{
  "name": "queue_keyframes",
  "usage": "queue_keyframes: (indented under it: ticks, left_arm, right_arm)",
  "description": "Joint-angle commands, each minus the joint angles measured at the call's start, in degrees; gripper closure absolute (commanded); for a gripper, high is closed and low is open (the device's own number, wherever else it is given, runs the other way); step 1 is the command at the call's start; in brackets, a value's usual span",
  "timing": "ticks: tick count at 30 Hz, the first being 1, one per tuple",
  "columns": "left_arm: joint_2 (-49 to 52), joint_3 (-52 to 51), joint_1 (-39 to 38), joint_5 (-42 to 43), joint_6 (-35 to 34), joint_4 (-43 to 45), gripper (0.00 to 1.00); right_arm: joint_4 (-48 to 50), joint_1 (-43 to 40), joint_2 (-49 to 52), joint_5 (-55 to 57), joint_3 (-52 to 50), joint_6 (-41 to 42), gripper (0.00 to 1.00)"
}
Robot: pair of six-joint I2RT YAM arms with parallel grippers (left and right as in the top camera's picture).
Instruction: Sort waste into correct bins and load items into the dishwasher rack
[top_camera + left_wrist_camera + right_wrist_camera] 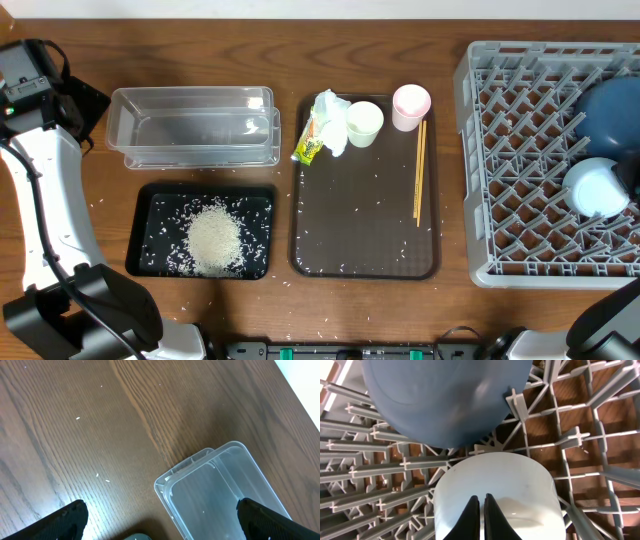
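Right gripper (481, 498): in your right wrist view the fingers are pressed together with nothing pinched, poised over the upturned light-blue bowl (520, 485); whether they touch it cannot be told
Light-blue bowl: upside down in the dishwasher rack (600, 455), just beside the deep-blue plate (445, 400)
Left gripper (160, 505): your left wrist view shows the fingers spread wide and holding nothing, above the table (75, 420) at one end of the clear tub (215, 495)
Overhead only, bins: the black tray (133, 232) lies just on the near side of the clear tub and holds a heap of rice (214, 240)
Overhead only, serving tray (365, 230): it sits between the bins and the rack; the tissue (330, 112), wrapper (310, 146), white cup (363, 123) and pink cup (411, 105) are clustered at its far edge, and the chopsticks (419, 170) lie along its right side
Stray grains: both the overhead and left wrist views show a few loose on the table; only the overhead shows those on the serving tray
Wrist views only: the state of each gripper's fingers, which the overhead does not let you read
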Motion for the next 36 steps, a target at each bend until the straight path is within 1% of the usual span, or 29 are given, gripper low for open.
queue_keyframes:
  ticks: [1,5,13,17,20,23,27,32,36]
  left_arm:
    - [-0.8,0.0,0.0,-0.3,-0.3,-0.2,0.02]
    - [-0.8,0.0,0.0,-0.3,-0.3,-0.2,0.02]
    - [-0.8,0.0,0.0,-0.3,-0.3,-0.2,0.02]
    - [-0.8,0.0,0.0,-0.3,-0.3,-0.2,0.02]
    - [-0.8,0.0,0.0,-0.3,-0.3,-0.2,0.02]
    - [-0.8,0.0,0.0,-0.3,-0.3,-0.2,0.02]
    - [-0.8,0.0,0.0,-0.3,-0.3,-0.2,0.02]
    - [-0.8,0.0,0.0,-0.3,-0.3,-0.2,0.02]
    - [-0.8,0.0,0.0,-0.3,-0.3,-0.2,0.02]
  right_arm:
    - [0.7,0.2,1.9,0.4,0.0,0.7,0.99]
    - [0.0,0.2,0.5,-0.9,0.4,-1.7,0.99]
    - [-5.2,0.5,-10.3,-4.0,0.5,-1.9,0.98]
    - [-10.6,0.6,-11.9,-1.7,0.5,-2.7,0.91]
    - [-12.1,0.6,-10.7,2.8,-0.5,-2.6,0.91]
    - [-10.1,0.6,-8.3,3.9,-1.8,-2.6,0.93]
    - [-6.8,0.6,-3.8,3.9,-2.6,-2.5,0.98]
    - [-1.7,0.6,0.7,2.1,-2.6,-2.4,0.99]
    - [1.2,0.6,1.1,0.8,-2.6,-2.4,0.99]
